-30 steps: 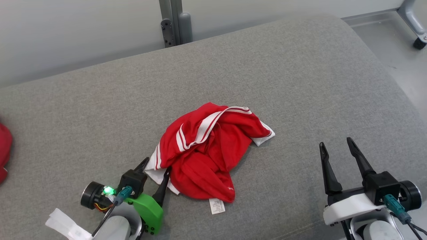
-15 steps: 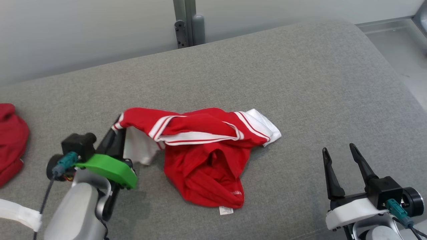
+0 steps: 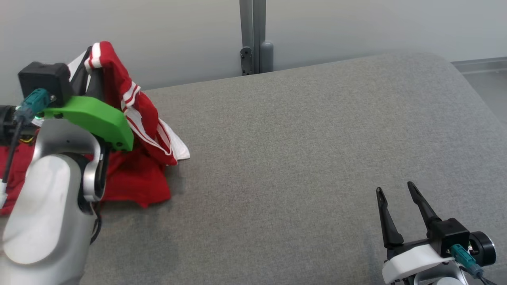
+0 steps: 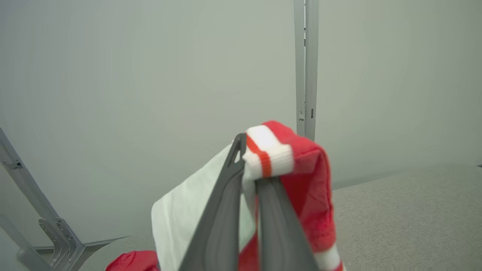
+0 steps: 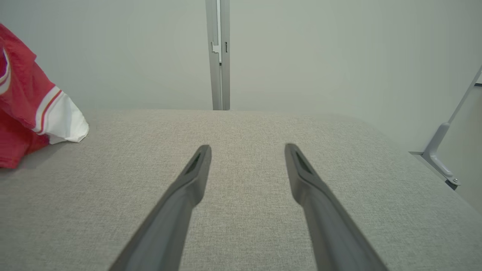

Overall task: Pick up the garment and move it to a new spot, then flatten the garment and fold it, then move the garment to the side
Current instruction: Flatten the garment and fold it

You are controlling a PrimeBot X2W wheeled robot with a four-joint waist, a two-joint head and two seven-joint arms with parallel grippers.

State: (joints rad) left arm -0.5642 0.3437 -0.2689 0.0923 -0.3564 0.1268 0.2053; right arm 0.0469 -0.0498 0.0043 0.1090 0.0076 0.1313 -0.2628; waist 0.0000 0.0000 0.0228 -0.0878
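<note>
At the near right corner of the grey cushion (image 3: pixel 301 158) the right gripper (image 3: pixel 395 187) is held wide apart and empty. Toward the cushion's far left edge the left gripper (image 3: pixel 90 59) is closed tight on the striped hem of the red and white garment (image 3: pixel 146 114), whose lower folds lie on the cushion. As only a thin hem is caught, the cloth could be pulled free by its own weight or by dragging on the cushion. This thin bite is made clear in the left wrist view, whereas the lower folds are made clear in the head view.
</note>
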